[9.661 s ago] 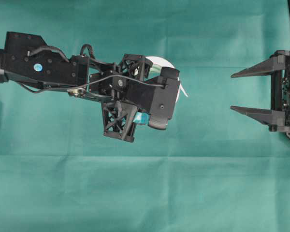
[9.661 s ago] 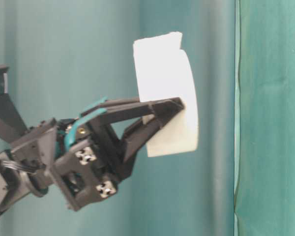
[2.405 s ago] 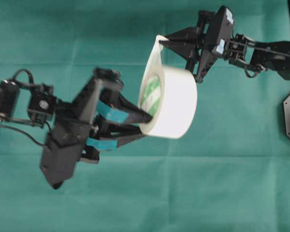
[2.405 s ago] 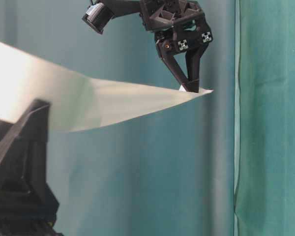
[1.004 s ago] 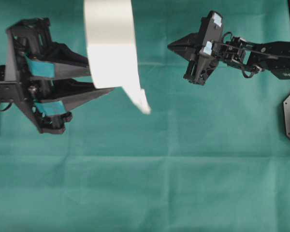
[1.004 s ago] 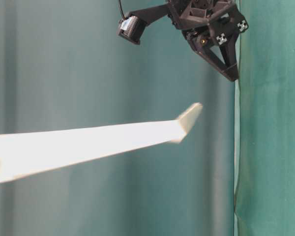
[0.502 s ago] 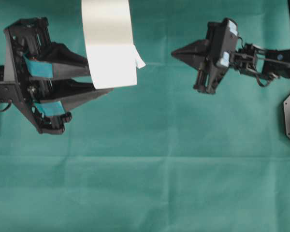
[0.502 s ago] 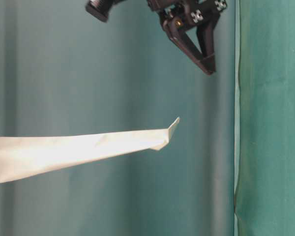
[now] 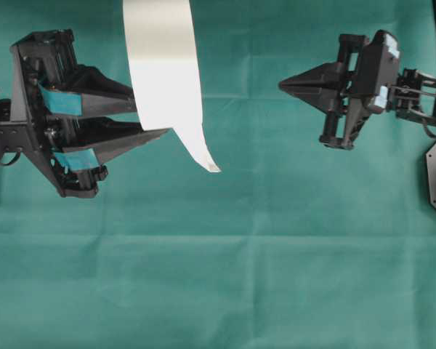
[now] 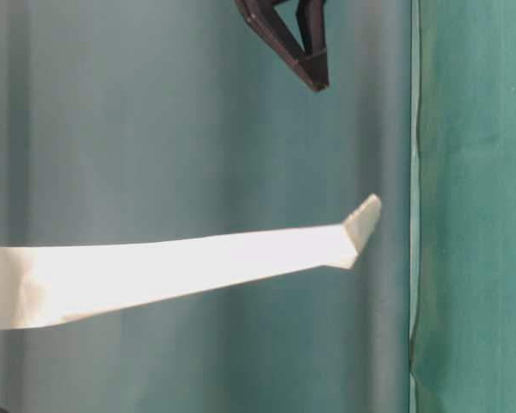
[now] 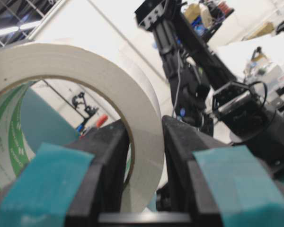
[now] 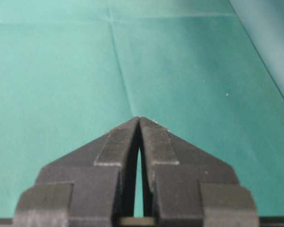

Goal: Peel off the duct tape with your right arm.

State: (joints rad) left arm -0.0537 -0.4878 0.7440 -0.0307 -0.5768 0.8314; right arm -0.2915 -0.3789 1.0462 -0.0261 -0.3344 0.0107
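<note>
I am holding the duct tape (image 9: pixel 163 69) up off the green cloth (image 9: pixel 261 269) in my left gripper (image 9: pixel 156 120), its teal-padded fingers (image 11: pixel 42 189) pinching the wall of the roll, one inside the greenish core and one outside, as the left wrist view is showing plainly. My right gripper (image 9: pixel 283 85) is hanging well apart from the roll, over on the right of the overhead view, its two plain black fingers (image 12: pixel 118 146) pressed together tip to tip and holding nothing; the right wrist view is showing only bare cloth beneath them. A length of white tape (image 9: pixel 196 149) is trailing loose from the roll, and in the table-level view it is reaching across the frame with its bent end (image 10: pixel 359 225) dangling free below the right gripper's tips (image 10: pixel 314 79), touching neither. Judging from that, the peel is done: a strip is already pulled away from the roll, yet it is not in my right gripper's grasp, and what is left, as I am reading it, is to draw those closed fingers back away from the roll.
</note>
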